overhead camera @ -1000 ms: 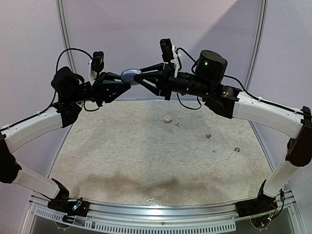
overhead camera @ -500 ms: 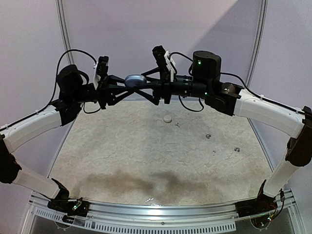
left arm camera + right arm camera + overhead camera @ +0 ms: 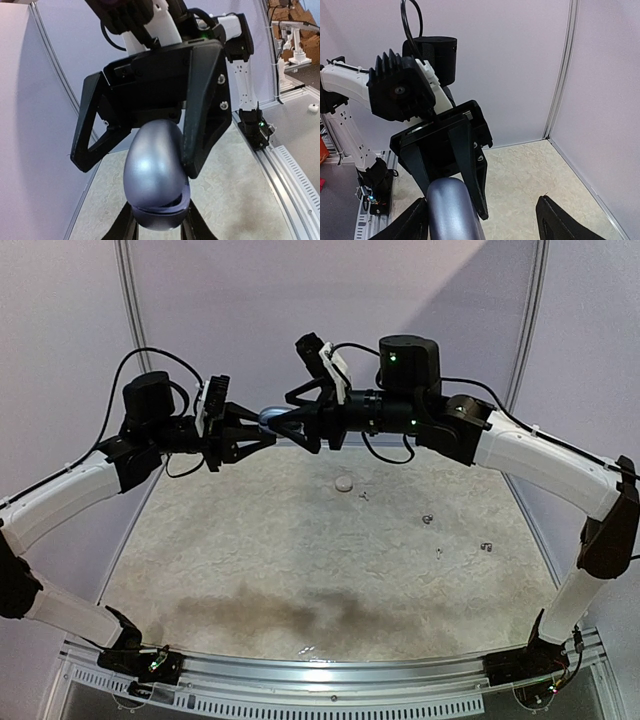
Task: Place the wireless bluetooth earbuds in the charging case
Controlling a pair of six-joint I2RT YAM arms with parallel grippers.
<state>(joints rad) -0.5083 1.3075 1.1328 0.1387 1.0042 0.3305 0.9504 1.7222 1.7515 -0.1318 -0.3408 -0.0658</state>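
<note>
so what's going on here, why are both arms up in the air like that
Both arms are raised above the table and meet at a blue-grey, egg-shaped charging case. The left gripper is shut on the case's lower half and holds it in mid-air. The right gripper is open, its fingers spread either side of the case's top. A few tiny earbuds lie loose on the table, right of centre, not yet picked up.
</note>
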